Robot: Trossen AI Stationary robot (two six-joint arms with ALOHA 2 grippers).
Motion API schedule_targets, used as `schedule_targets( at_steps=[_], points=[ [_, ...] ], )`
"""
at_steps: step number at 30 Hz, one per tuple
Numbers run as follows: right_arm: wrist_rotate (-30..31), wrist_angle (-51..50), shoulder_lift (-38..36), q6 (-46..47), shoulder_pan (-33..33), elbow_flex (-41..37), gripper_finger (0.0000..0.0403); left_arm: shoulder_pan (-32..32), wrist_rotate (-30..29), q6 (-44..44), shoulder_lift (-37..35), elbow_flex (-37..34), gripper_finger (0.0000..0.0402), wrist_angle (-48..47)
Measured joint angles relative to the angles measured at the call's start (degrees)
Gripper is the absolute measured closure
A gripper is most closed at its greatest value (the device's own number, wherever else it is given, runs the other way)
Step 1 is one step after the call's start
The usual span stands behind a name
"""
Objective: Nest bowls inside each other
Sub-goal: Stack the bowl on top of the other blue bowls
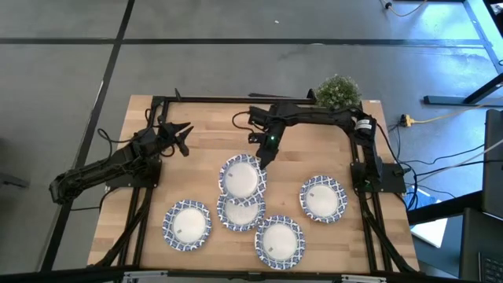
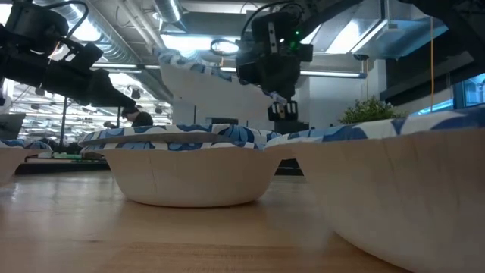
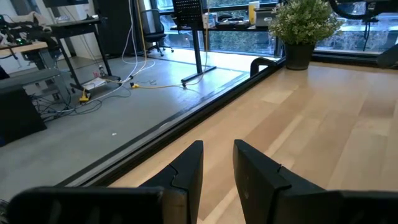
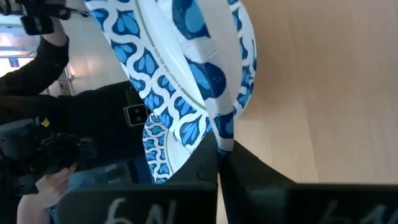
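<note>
Wooden table (image 1: 196, 130) at frame centre, grey floor around | white, blue-rimmed bowl (image 1: 242, 176) lifted above lower-centre bowls, rim clenched by right gripper (image 1: 262, 156) | left gripper (image 1: 183, 137) upper left, fingers slightly parted, nothing held

**Bright table, dark arms, fuzzy bowls up close**

From above we see the wooden table (image 1: 196, 157) lit evenly, with only soft, small shadows under the bowls (image 1: 242, 177). The floor around it looks grey and dull. Down low, long ceiling lights (image 2: 174, 15) shine hard at us, so both arms look almost black. The nearest bowl (image 2: 409, 189) is big and fuzzy. From the left wrist, daylight comes through the windows (image 3: 236, 37) and shines on the wood. From the right wrist, the bowl rim (image 4: 186, 68) is a bit blurry.
</note>
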Motion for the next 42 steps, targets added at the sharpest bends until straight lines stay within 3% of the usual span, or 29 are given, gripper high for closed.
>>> schedule_targets(
  at_steps=[13,42],
  points=[
    [3.62,0.1,1.51,2.4,5.91,-0.29,0.0401,-0.02,0.0,-0.01,0.0,-0.01,0.0319,-0.02],
    [-0.14,9.85,6.92,7.16,10.59,-0.33,0.0401,-0.02,0.0,-0.03,0.0,-0.01,0.0319,0.03]
  ],
)
